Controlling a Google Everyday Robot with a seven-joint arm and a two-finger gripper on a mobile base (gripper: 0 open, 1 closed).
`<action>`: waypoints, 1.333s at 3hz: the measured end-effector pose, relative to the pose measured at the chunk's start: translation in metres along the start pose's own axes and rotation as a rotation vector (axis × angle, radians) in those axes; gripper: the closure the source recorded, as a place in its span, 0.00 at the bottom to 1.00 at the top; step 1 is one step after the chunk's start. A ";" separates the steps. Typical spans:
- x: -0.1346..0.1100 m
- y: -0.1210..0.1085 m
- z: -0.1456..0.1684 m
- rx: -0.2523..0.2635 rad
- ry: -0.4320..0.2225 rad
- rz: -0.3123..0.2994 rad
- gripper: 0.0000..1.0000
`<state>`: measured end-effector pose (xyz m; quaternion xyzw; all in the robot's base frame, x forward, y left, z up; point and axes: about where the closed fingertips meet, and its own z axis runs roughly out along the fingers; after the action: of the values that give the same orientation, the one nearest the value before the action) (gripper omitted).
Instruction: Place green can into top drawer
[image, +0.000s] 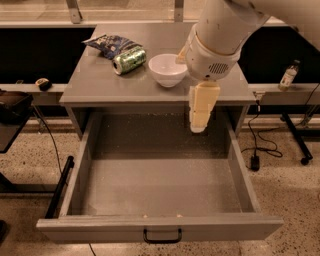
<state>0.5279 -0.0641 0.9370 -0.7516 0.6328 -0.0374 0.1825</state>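
Note:
The green can lies on its side on the grey cabinet top, at the back left, touching a blue snack bag. The top drawer is pulled wide open below; its speckled floor holds nothing, and a small black handle is on its front panel. My gripper hangs pointing down over the drawer's back right part, just in front of the cabinet top's edge. It is open and empty, well to the right of the can.
A white bowl stands on the cabinet top between the can and my arm. The blue snack bag lies behind the can. A small bottle stands on a ledge at the right. Cables run over the floor at the right.

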 end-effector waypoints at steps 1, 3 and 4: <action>0.004 -0.014 0.004 0.098 0.032 -0.109 0.00; -0.004 -0.066 -0.007 0.319 0.113 -0.325 0.00; -0.015 -0.068 0.005 0.301 0.062 -0.351 0.00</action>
<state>0.5903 -0.0391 0.9570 -0.8129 0.4849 -0.1856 0.2639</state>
